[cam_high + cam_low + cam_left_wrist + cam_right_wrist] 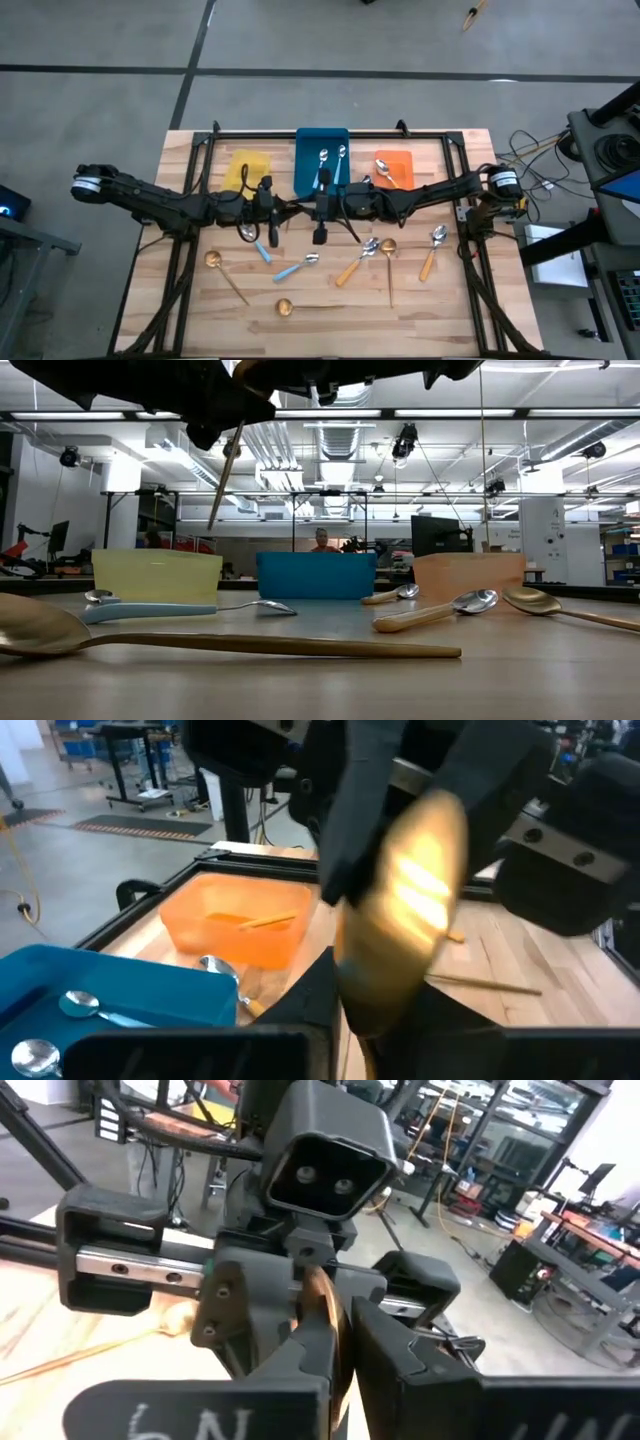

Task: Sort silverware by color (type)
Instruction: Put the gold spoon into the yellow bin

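Note:
A gold spoon (pixel 405 910) hangs in the air over the table's middle, between my two grippers, which meet tip to tip. My left gripper (pixel 288 208) comes in from the table's left and my right gripper (pixel 308 208) from its right; the right one is shut on the spoon, and the left one is starting to open to let it go. In the low view its thin handle (pixel 224 475) slants down below the grippers. Other spoons lie on the wood: gold ones (pixel 213 260) (pixel 284 307), two blue-handled ones (pixel 300 266) and two orange-handled ones (pixel 355 265). My left gripper has the gold spoon at the bowl's lower end (pixel 372 1005), between its two fingers, which come in about level from the table's left. The bowl stands above the fingers, and the spoon is lifted clear of the table. My right gripper pinches the spoon's bowl (pixel 322 1315) between its two fingers, the bowl edge-on in the gap. The fingers come in level from the table's right, facing the left gripper. The handle hangs below, clear of the table.
Three bins stand in a row at the far side: yellow (pixel 248 170), blue (pixel 322 150) holding spoons, and orange (pixel 394 168) holding one. More spoons lie near the right (pixel 432 250) (pixel 388 246). A dark frame (pixel 200 150) borders the table.

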You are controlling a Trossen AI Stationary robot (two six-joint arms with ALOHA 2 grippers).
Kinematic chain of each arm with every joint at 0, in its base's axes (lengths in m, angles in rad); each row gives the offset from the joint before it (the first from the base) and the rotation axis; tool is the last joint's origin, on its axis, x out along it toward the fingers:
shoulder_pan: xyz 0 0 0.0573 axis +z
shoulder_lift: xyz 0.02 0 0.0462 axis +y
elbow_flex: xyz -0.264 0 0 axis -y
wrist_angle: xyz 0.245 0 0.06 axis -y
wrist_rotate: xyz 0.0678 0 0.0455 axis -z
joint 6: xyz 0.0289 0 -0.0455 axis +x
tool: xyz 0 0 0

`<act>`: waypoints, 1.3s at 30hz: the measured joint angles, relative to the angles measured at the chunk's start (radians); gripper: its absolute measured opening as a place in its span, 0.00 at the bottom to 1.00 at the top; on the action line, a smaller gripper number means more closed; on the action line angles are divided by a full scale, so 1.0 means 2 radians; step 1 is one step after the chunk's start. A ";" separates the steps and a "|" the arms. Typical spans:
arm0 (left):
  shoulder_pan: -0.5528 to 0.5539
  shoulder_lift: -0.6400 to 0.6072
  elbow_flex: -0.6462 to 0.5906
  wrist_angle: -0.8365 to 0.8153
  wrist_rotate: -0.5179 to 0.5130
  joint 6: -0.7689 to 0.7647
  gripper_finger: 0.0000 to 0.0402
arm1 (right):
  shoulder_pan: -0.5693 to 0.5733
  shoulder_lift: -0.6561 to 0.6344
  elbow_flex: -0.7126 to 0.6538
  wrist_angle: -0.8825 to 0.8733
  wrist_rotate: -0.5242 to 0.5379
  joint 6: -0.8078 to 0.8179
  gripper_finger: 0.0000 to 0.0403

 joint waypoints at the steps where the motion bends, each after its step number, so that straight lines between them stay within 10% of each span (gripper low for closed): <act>1: 0.000 0.000 0.000 -0.001 0.000 0.005 0.08 | 0.000 -0.001 0.000 -0.004 0.000 0.002 0.03; 20: 0.000 -0.037 0.067 -0.251 -0.162 0.041 0.35 | 0.000 -0.047 -0.011 -0.085 0.210 -0.027 0.03; 25: 0.001 -0.034 0.057 -0.221 -0.185 0.038 0.35 | 0.000 -0.047 -0.040 -0.031 0.304 0.010 0.03; 39: 0.000 0.081 0.053 0.000 -0.185 0.049 0.35 | -0.001 -0.045 -0.091 0.063 0.311 0.089 0.03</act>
